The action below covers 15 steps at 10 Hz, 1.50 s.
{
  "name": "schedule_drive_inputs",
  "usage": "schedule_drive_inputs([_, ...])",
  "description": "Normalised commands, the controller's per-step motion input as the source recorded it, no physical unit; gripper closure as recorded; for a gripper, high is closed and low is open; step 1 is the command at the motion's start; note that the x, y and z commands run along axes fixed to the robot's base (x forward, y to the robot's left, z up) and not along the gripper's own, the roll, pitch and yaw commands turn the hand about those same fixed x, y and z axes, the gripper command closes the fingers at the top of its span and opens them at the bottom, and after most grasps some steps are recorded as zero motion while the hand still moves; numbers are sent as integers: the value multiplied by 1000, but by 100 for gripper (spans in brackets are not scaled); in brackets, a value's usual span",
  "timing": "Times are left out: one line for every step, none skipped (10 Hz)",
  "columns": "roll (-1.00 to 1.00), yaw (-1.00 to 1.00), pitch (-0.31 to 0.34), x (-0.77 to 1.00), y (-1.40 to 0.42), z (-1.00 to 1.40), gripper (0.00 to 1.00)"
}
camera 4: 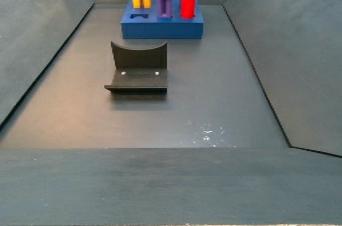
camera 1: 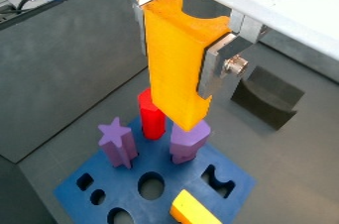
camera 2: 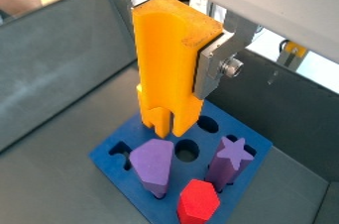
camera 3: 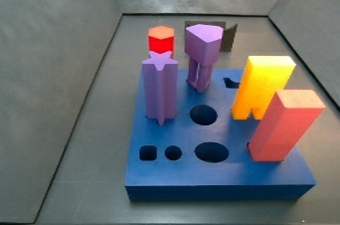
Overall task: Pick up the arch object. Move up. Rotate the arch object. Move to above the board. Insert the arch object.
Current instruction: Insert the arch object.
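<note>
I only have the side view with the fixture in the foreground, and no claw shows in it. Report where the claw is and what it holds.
Observer: The claw is shut on the arch object, hanging over the board, clear of it.
Operator: Give me its orientation.
Observer: In a wrist view its notched end points down toward the board.
Operator: List the free holes.
Observer: A side view shows a round hole, an oval hole and two small holes, all empty.
Operator: Name a block I can't see.
Observer: A salmon block stands at one corner of the board.
</note>
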Motion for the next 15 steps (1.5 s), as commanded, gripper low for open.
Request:
schedule_drive_inputs([0,11,203,1000,-86,-500,100])
schedule_drive_inputs([44,69,181,1000,0,-380,100])
schedule_drive_inputs([103,94,176,1000,0,-300,100])
schedule_drive_inputs([129,94,149,1000,94,-160,100])
schedule_drive_inputs([64,123,111,1000,171,-97,100])
schedule_drive_inputs([94,180,64,1000,229,0,100])
schedule_drive_inputs([286,183,107,1000,171,0,100])
schedule_drive_inputs([346,160,136,1000,126,0,100])
schedule_drive_inputs([229,160,124,1000,0,0,100])
schedule_drive_inputs([-33,-129,11,191,-20,23,100])
schedule_drive_inputs([0,0,-7,-51,0,0,100])
schedule_drive_inputs([0,-11,0,197,-9,0,100])
schedule_drive_inputs([3,-29,0,794,0,0,100])
schedule_drive_inputs([0,0,0,1000,0,-26,100])
schedule_drive_inputs([0,0,19,1000,0,-100,100])
